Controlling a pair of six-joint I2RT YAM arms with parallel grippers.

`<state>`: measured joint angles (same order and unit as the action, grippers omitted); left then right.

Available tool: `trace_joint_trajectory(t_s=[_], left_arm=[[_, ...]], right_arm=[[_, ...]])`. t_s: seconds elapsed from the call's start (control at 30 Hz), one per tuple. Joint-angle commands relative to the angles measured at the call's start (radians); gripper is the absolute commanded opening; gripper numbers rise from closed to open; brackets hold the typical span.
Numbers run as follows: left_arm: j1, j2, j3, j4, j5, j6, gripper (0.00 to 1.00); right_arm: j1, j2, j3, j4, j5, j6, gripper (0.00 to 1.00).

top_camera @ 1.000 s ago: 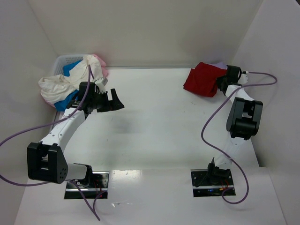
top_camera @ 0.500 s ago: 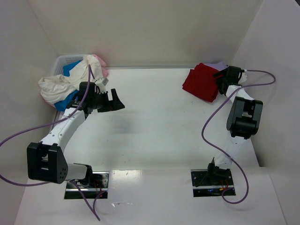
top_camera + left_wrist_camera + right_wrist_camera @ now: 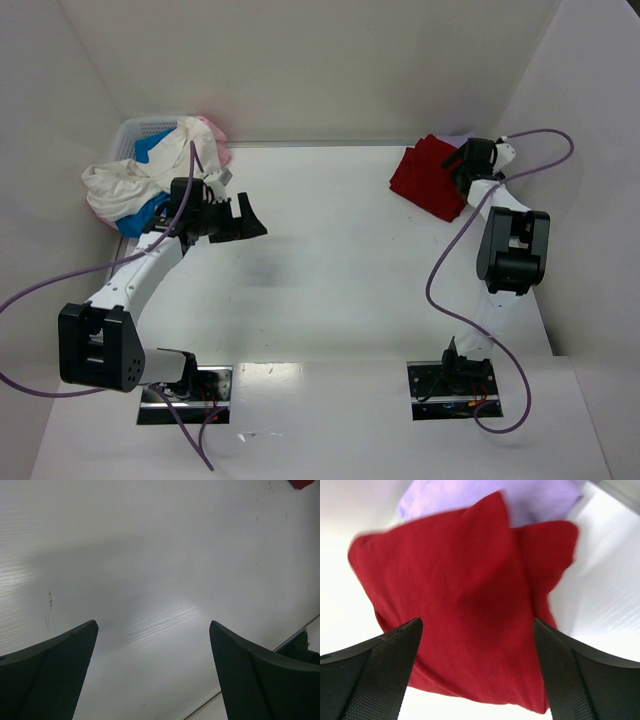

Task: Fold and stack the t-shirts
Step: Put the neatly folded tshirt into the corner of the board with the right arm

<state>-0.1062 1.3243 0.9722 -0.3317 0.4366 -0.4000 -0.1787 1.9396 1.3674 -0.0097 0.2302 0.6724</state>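
A folded dark red t-shirt (image 3: 425,177) lies at the back right of the table, on top of a pale lavender t-shirt (image 3: 520,497) that shows only as an edge behind it. My right gripper (image 3: 462,160) hovers over the red shirt's (image 3: 470,605) right side. It is open (image 3: 476,625), with nothing between its fingers. At the back left, a cream-white t-shirt (image 3: 120,185), a bright blue one (image 3: 150,150) and a pink one (image 3: 212,135) spill from the basket. Beside them my left gripper (image 3: 245,215) stands open (image 3: 152,625) above bare table.
The white lattice basket (image 3: 135,128) stands in the back left corner against the wall. White walls close the table at the back and on both sides. Purple cables loop out from both arms.
My right gripper has opened and let go of the dark red t-shirt, and its wrist has shifted slightly left and back. The left arm has not moved.
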Motion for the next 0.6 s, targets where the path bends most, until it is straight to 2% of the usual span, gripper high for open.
trace_joint_trajectory(t_s=[0.0, 0.27, 0.4, 0.57], left_arm=[[0.007, -0.019, -0.016, 0.043, 0.031, -0.014, 1.0], [0.007, -0.048, -0.017, 0.034, 0.04, -0.014, 1.0], [0.007, -0.057, -0.007, 0.034, 0.05, -0.014, 1.0], [0.007, -0.057, -0.007, 0.034, 0.07, -0.014, 1.0]], right_arm=[[0.084, -0.074, 0.044, 0.013, 0.207, -0.193, 0.97], [0.122, -0.05, 0.079, -0.001, 0.264, -0.289, 0.98], [0.143, -0.076, 0.113, -0.001, 0.173, -0.329, 0.98], [0.229, -0.011, 0.191, -0.07, 0.141, -0.43, 0.99]])
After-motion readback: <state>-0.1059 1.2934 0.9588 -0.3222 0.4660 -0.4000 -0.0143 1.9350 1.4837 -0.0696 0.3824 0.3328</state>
